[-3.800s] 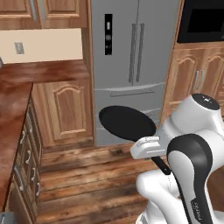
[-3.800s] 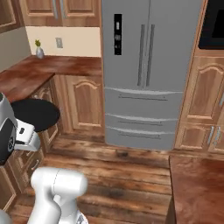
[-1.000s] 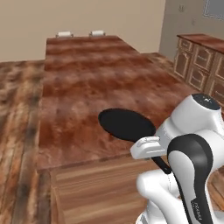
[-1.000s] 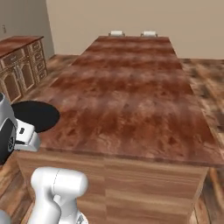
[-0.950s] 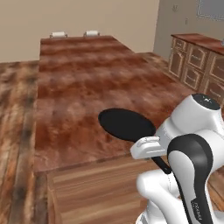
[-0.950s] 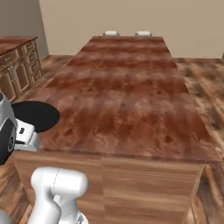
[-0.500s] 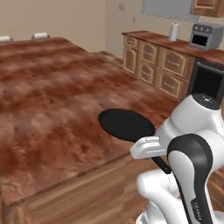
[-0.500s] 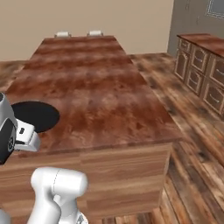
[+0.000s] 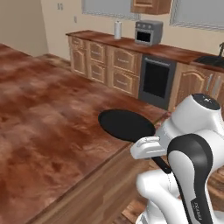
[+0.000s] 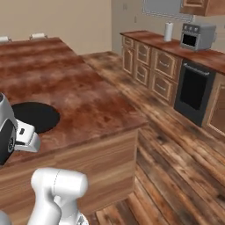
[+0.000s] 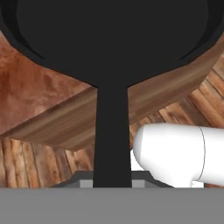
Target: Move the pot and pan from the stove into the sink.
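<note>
Now the end effector (image 9: 162, 162) grips the flat, shallow black pan (image 9: 126, 124) by its long handle.

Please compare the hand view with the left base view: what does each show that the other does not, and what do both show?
Hand view alone: the pan's long handle seen close, running down to the end effector. Left base view alone: the toaster oven, the paper towel roll, the dark oven door and the sink far right. Both: the pan held above the wooden island top.
</note>
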